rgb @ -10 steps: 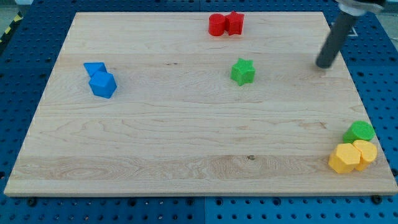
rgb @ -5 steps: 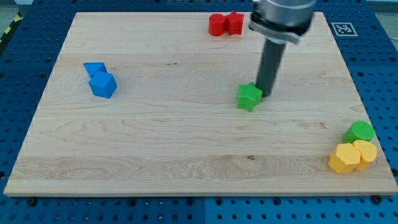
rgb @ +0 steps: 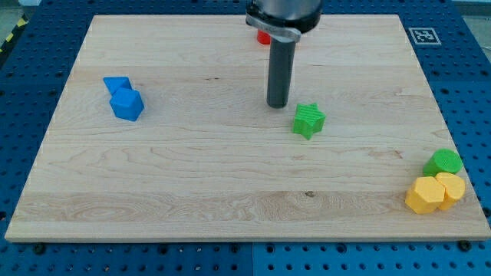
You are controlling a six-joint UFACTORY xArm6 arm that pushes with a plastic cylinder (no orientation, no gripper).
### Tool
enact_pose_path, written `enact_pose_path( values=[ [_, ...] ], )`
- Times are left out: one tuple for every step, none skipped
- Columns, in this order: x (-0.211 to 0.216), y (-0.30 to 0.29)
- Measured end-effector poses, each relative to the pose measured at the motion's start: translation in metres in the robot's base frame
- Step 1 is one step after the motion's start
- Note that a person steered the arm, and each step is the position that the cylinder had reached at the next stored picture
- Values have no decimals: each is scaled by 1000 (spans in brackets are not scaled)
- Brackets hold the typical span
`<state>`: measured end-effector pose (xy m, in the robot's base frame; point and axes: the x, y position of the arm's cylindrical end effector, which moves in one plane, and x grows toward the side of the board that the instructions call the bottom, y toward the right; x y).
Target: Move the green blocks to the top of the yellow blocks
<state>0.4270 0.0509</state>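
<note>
Eight blocks on desk [rgb: 192, 192], plus my tip [rgb: 276, 105].

Item 1: green star block [rgb: 309, 120], near desk centre, standing free, clear on all sides. Task piece, not yet placed.
Item 2: green round block [rgb: 444, 162], view's lower right, touching upper edge of the yellow pair. Looks placed already.
Item 3: two yellow blocks [rgb: 434, 192], lower right corner, pressed together; one hexagon-ish, other partly hidden behind it.
Item 4: two blue blocks [rgb: 123, 97], view's left, touching. Not task pieces.
Item 5: two red blocks [rgb: 263, 37], top edge, mostly hidden behind rod; shape can't tell.

Tool: plain rod, no jaws, nothing to spread or pinch. Tip sits just up-left of green star, small gap showing, not touching.

Handling est.: star prob. light, rigid, slides easily on smooth wood. Points make it likely to spin if pushed off-centre. No grip possible; contact should go on star's upper-left side, aimed through its centre, driving toward lower right. Risk: overshoot could knock the green round block or scatter the yellows.
</note>
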Motion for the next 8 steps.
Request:
enact_pose_path(
  values=[
    [33,42],
    [65,89],
    [80,119],
    [82,132],
    [89,142],
    [91,146],
    [70,146],
    [66,157]
  ],
)
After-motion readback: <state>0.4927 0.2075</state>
